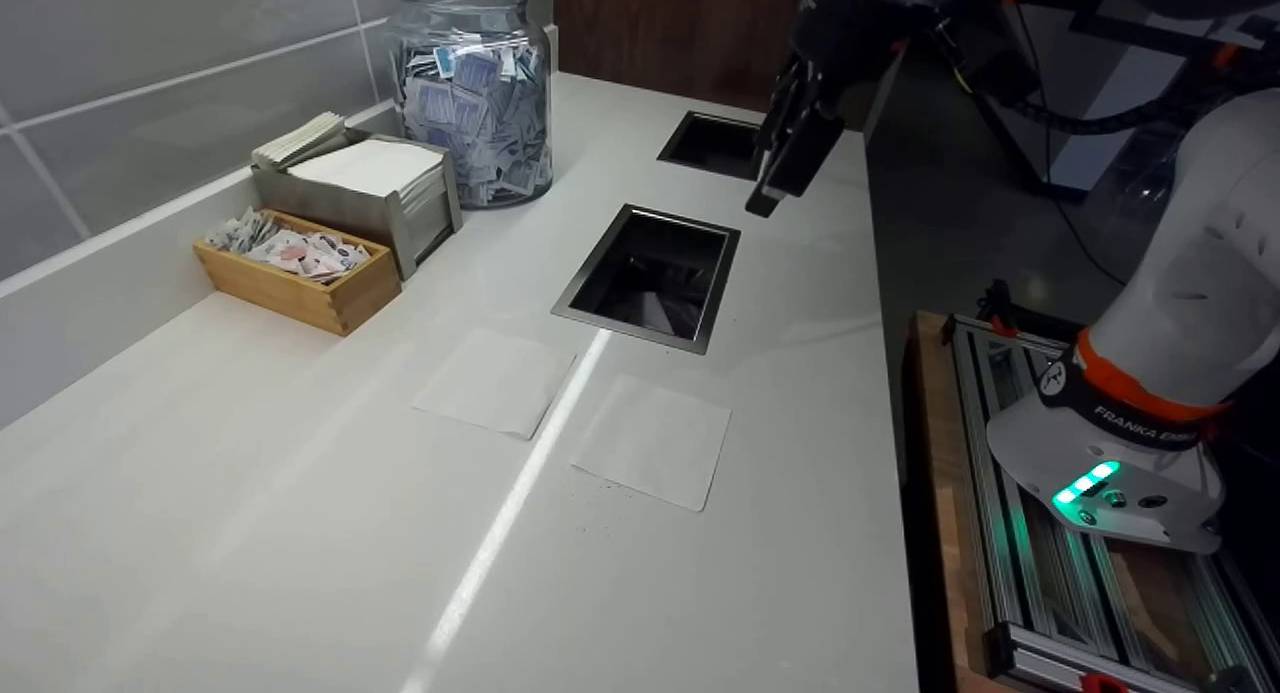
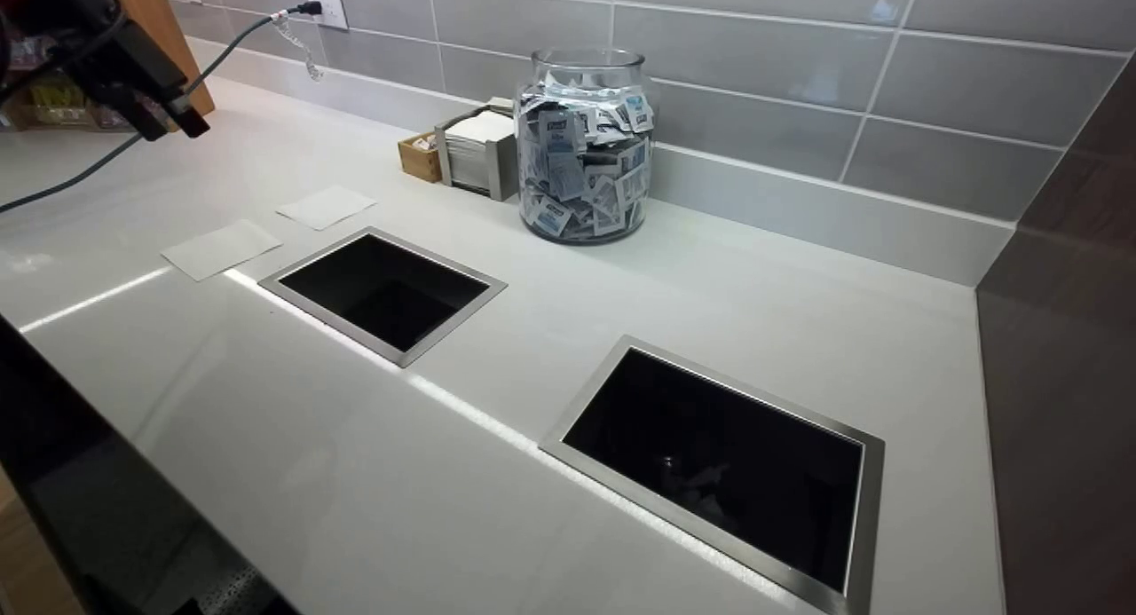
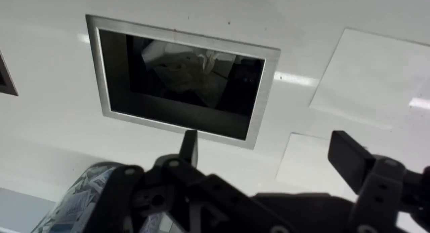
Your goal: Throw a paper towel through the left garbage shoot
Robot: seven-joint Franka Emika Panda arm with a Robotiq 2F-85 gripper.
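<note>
Two thin white paper towels (image 1: 497,381) (image 1: 655,441) lie flat and apart on the counter. They also show in an exterior view (image 2: 222,248) (image 2: 326,207) and in the wrist view (image 3: 376,75) (image 3: 312,162). The left chute (image 2: 337,322) is a metal-framed opening beside them; its rim also shows in an exterior view (image 1: 630,329) and the wrist view (image 3: 184,39), with crumpled waste inside. My gripper (image 3: 265,135) is open and empty, raised above the counter in both exterior views (image 1: 765,183) (image 2: 173,127). One finger partly covers the nearer towel in the wrist view.
A second chute (image 2: 584,400) lies farther along the counter. A glass jar of packets (image 1: 475,113) stands by the tiled wall with a metal napkin holder (image 1: 425,218) and a wooden box (image 1: 275,291). A dark cable (image 2: 93,171) runs behind the gripper in an exterior view.
</note>
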